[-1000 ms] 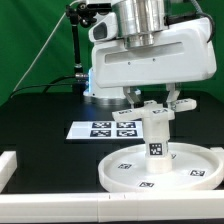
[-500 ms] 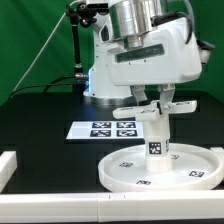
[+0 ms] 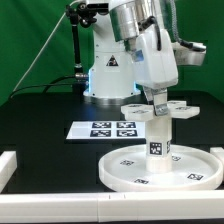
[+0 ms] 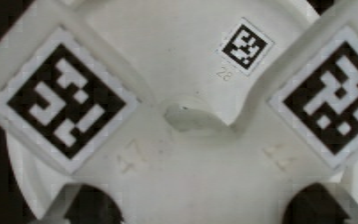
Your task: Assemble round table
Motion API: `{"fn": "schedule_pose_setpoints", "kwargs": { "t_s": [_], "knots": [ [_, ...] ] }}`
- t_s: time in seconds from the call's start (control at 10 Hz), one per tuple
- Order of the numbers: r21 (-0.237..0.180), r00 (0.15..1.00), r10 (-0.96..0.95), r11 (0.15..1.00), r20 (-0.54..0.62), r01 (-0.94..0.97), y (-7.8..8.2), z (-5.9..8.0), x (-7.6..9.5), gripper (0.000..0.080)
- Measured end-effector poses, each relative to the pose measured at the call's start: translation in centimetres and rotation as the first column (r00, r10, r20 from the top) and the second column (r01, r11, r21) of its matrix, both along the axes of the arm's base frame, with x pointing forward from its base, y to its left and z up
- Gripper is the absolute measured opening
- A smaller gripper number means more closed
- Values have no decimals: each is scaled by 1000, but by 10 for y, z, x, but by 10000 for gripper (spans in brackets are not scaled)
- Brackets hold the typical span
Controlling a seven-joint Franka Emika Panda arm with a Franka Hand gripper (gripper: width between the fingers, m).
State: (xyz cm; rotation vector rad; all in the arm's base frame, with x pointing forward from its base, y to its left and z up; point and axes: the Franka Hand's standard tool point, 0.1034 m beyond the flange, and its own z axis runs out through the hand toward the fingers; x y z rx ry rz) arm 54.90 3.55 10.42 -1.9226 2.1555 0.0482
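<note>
White plastic cross-shaped piece [image 3: 158, 109] on post [image 3: 159, 138] over disc [image 3: 160, 166], gripper [image 3: 160, 104] narrowly closed on it; risk: cross-threading if tilted while turning.

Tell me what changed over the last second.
The wrist turned about its upright axis, so its broad white housing now faces sideways, turning the cross-shaped piece on top of the post. The fingers stayed closed on the cross. The round disc turned slightly, and the marker board did not move.

White cross-shaped piece [image 3: 160, 109], black-and-white tags
</note>
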Motion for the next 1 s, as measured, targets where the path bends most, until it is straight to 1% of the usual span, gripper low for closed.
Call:
{"fn": "schedule_pose_setpoints", "kwargs": {
  "t_s": [0.1,0.2,0.3,0.4,0.5,0.6,0.7,0.8,1.0],
  "knots": [
    [12,997,-72,997,-18,72,0,0,0,443],
    [14,996,-91,996,-24,91,0,0,-1,443],
    [13,996,-84,996,-22,84,0,-1,-1,529],
    [9,998,-56,998,-20,56,0,0,-1,529],
    [11,1000,-8,1000,-23,8,0,3,-1,625],
    [12,1000,20,1000,-9,-20,0,10,1,625],
    [12,999,46,999,7,-46,-1,20,3,645],
    [9,997,69,998,21,-69,-1,25,5,645],
    [6,996,92,996,20,-92,1,22,4,648]
  ]
}}
